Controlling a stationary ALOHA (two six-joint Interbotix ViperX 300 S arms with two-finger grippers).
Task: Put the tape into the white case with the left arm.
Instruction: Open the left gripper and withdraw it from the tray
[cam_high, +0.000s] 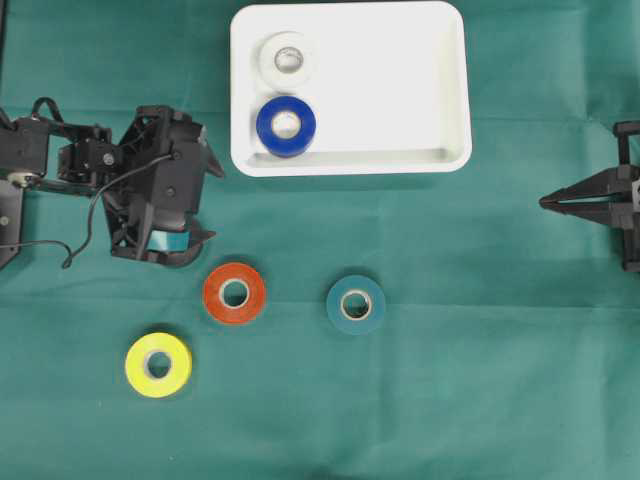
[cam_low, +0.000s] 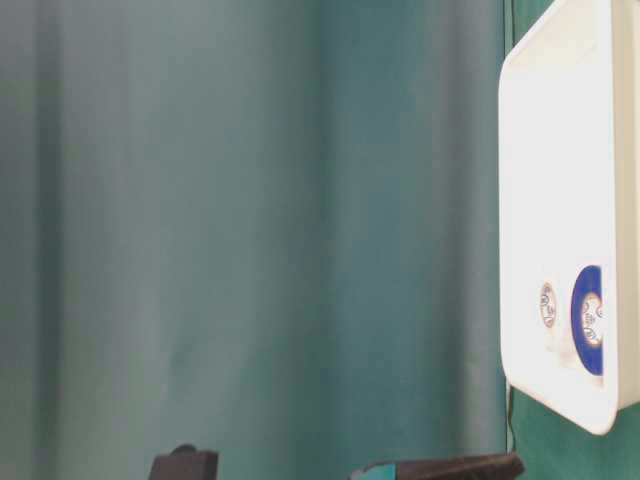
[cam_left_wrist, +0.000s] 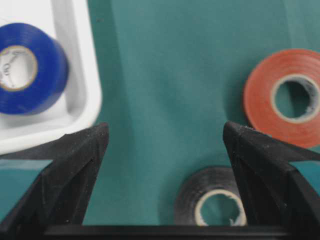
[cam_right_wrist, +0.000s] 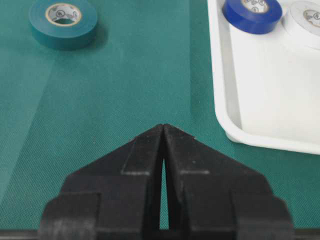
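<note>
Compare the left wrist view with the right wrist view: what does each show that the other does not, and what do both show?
Only the left wrist view shows the round orange tape roll, a black tape roll lying between the open fingers of the left gripper, and that gripper itself.

Only the right wrist view shows the teal tape roll, the white tape roll inside the tray, and the right gripper with its fingers shut.

Both show the green cloth, part of the shallow white plastic case and the blue tape roll lying in it.

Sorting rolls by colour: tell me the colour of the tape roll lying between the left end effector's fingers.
Black tape roll, seen best in the left wrist view.
</note>
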